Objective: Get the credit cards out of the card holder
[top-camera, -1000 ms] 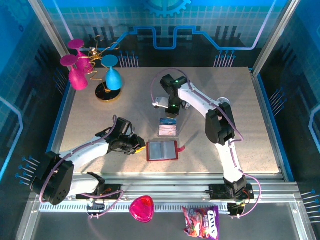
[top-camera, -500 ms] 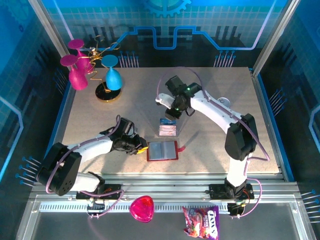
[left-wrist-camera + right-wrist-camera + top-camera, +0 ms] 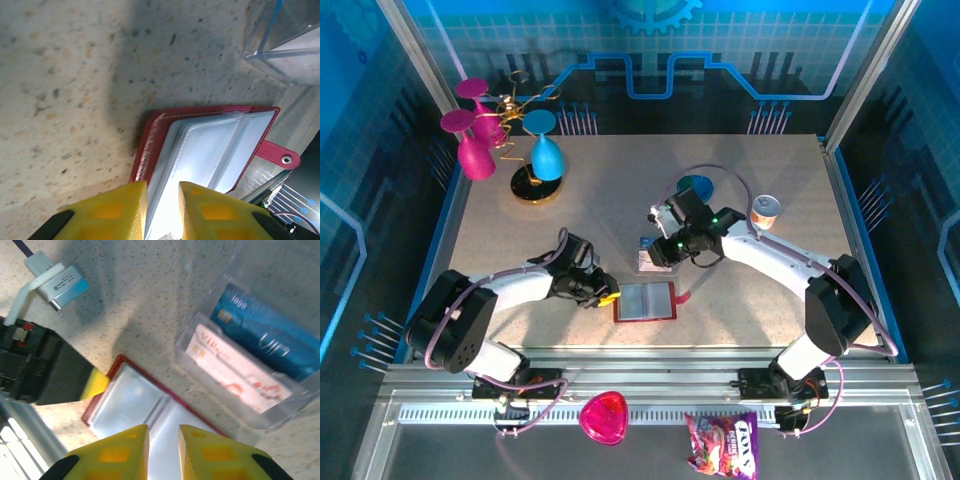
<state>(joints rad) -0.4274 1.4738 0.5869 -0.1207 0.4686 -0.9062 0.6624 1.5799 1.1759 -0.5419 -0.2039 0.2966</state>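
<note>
card holder (image 3: 645,302): dark red folding wallet lying open and flat at lower centre of the top view. It has a stitched, leathery-looking cover, and the greyish clear plastic pockets inside are glossy and a bit fanned.
snap tab (image 3: 281,157): small red tongue with a metal stud, sticking off the holder's right edge.
blue card (image 3: 265,340): thin shiny rectangle standing in the back tier of the stand, so it's out of the holder.
pinkish-white card (image 3: 235,372): same shape with reddish print, in the tier just in front of the blue one.
stand (image 3: 272,410): clear hard plastic with stepped tiers, just above the holder in the top view with a strip of bare surface between them.
left claw (image 3: 162,192): yellow fingers sitting at the holder's left edge, jaws nearly together, with the pocket leaves running into the gap. Honestly can't tell if it's actually pinching them.
right claw (image 3: 162,432): yellow fingers a slim gap apart with nothing between them, hanging over the stand's near side.
desk (image 3: 600,190): speckled beige, stone-look, matte.
vs a second ago: the right arm has swung down from the upper centre, so its claw now sits lower, at the stand. That uncovered a teal disc (image 3: 695,185) and a small round cup (image 3: 765,212). The left arm stretched forward a touch, with its claw still at the same edge. Holder and stand haven't budged.
</note>
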